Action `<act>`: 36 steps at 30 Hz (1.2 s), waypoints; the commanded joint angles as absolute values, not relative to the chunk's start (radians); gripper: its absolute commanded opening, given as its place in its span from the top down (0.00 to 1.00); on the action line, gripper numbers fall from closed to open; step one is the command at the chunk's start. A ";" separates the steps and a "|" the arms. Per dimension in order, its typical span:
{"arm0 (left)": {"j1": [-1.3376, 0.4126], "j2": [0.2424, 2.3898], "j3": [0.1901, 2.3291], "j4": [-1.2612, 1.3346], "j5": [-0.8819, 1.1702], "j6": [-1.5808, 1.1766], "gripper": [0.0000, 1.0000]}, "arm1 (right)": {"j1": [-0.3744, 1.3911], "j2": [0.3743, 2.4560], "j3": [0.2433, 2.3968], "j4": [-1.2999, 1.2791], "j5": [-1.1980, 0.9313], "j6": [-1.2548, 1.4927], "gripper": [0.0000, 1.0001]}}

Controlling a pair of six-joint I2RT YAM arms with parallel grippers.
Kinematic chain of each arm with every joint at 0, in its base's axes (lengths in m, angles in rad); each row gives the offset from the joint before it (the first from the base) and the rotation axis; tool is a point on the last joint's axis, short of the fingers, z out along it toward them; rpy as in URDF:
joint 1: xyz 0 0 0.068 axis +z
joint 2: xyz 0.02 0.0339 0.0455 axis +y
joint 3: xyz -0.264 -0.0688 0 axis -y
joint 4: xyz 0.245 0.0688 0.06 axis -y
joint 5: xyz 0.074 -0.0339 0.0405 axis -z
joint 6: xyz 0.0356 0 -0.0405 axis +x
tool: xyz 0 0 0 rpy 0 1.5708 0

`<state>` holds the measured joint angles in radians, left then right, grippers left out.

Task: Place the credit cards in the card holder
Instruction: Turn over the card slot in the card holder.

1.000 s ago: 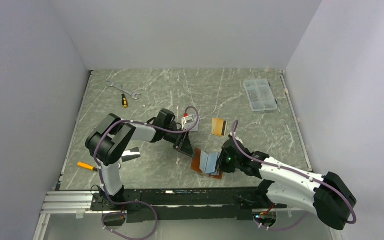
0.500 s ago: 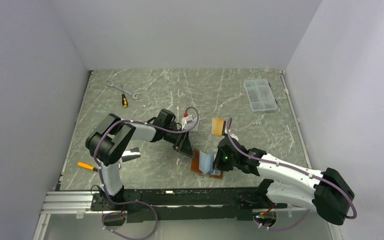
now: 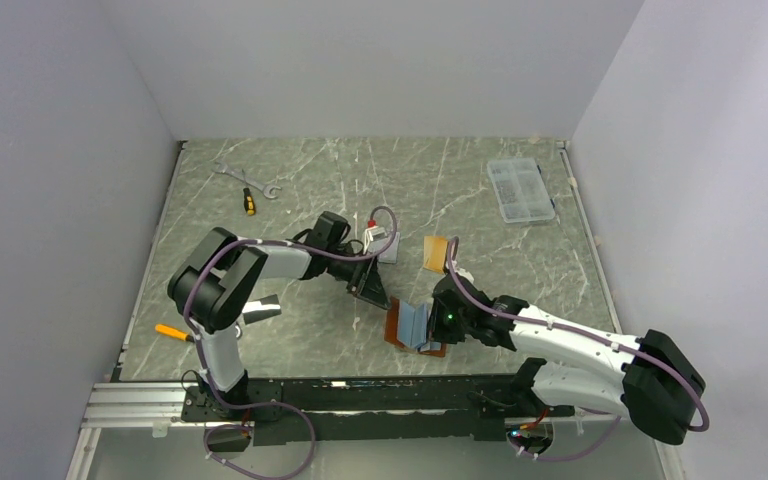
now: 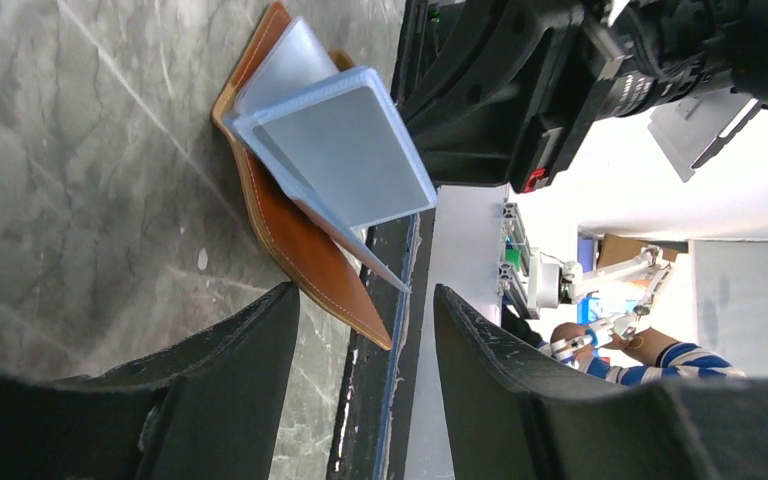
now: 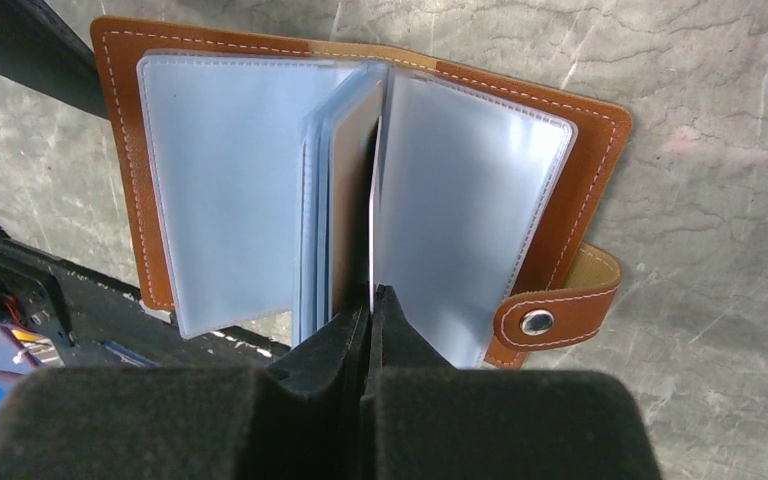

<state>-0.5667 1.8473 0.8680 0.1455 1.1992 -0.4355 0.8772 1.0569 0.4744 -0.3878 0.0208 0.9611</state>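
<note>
card holder [image 5: 220,190]: judged light, floppy inside; hold by leather cover | right end effector [image 5: 370,300]: closed at its fold | left end effector [image 4: 365,295]: open, empty

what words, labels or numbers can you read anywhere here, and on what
No text is legible.
Green print on the camera lens, left wrist view: too blurred to read.
Card holder and snap button: no lettering.
Orange card: too small to tell.

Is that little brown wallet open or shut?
Open: the wallet lies spread on the table, plastic sleeves fanned up, snap tab unfastened.
</note>
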 commanded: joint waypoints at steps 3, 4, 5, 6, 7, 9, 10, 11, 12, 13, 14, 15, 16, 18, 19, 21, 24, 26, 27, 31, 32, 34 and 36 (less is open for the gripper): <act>-0.598 1.815 0.928 0.115 1.190 -0.410 0.43 | 0.883 1.043 0.501 -0.361 0.023 0.955 1.00; -0.605 1.817 0.930 0.107 1.184 -0.404 0.42 | 0.884 1.041 0.502 -0.357 0.022 0.952 1.00; -0.612 1.818 0.937 0.090 1.175 -0.394 0.41 | 0.884 1.041 0.502 -0.351 0.018 0.949 1.00; -0.618 1.815 0.941 0.072 1.163 -0.374 0.41 | 0.885 1.047 0.506 -0.350 0.016 0.947 1.00; -0.622 1.813 0.944 0.059 1.152 -0.363 0.40 | 0.887 1.057 0.511 -0.349 0.015 0.944 1.00; -0.623 1.819 0.947 0.050 1.146 -0.359 0.40 | 0.892 1.068 0.518 -0.337 0.009 0.937 1.00; -0.623 1.822 0.952 0.036 1.140 -0.345 0.40 | 0.894 1.073 0.524 -0.336 0.010 0.933 1.00; -0.622 1.824 0.955 0.012 1.136 -0.331 0.40 | 0.896 1.078 0.529 -0.337 0.010 0.929 1.00; -0.619 1.825 0.956 0.003 1.134 -0.317 0.39 | 0.899 1.081 0.536 -0.338 0.011 0.925 1.00; -0.616 1.825 0.955 -0.019 1.133 -0.306 0.39 | 0.902 1.082 0.539 -0.339 0.014 0.924 1.00; -0.609 1.827 0.953 -0.029 1.137 -0.302 0.39 | 0.904 1.083 0.542 -0.341 0.016 0.924 1.00; -0.603 1.828 0.949 -0.030 1.141 -0.304 0.39 | 0.905 1.084 0.541 -0.339 0.015 0.922 1.00; -0.599 1.830 0.949 -0.029 1.148 -0.308 0.39 | 0.907 1.085 0.541 -0.338 0.014 0.922 1.00; -0.598 1.829 0.946 -0.020 1.155 -0.316 0.39 | 0.909 1.089 0.543 -0.334 0.013 0.923 1.00; -0.598 1.826 0.939 -0.010 1.159 -0.330 0.39 | 0.909 1.092 0.543 -0.329 0.010 0.922 1.00; -0.598 1.828 0.936 0.016 1.155 -0.336 0.39 | 0.913 1.098 0.554 -0.335 0.016 0.919 1.00; -0.598 1.835 0.937 0.002 1.144 -0.304 0.40 | 0.912 1.101 0.551 -0.343 0.020 0.923 1.00; -0.599 1.837 0.937 0.002 1.143 -0.300 0.43 | 0.914 1.094 0.543 -0.342 0.024 0.931 1.00; -0.601 1.832 0.934 0.002 1.139 -0.293 0.46 | 0.913 1.092 0.540 -0.342 0.025 0.932 1.00; -0.629 1.816 0.959 -0.092 1.098 -0.193 0.71 | 0.914 1.091 0.522 -0.346 0.026 0.942 1.00; -0.634 1.819 0.963 -0.099 1.096 -0.181 0.75 | 0.912 1.089 0.515 -0.345 0.026 0.943 1.00; -0.643 1.825 0.973 -0.119 1.074 -0.159 0.77 | 0.913 1.081 0.501 -0.340 0.025 0.949 1.00; -0.651 1.837 0.975 -0.120 1.064 -0.161 0.77 | 0.913 1.074 0.493 -0.336 0.025 0.951 1.00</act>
<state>-0.6289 1.8446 0.9367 -0.0864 1.0893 -0.2306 0.9077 1.0988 0.5068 -0.3641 0.0181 0.9363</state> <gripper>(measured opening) 0.237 0.009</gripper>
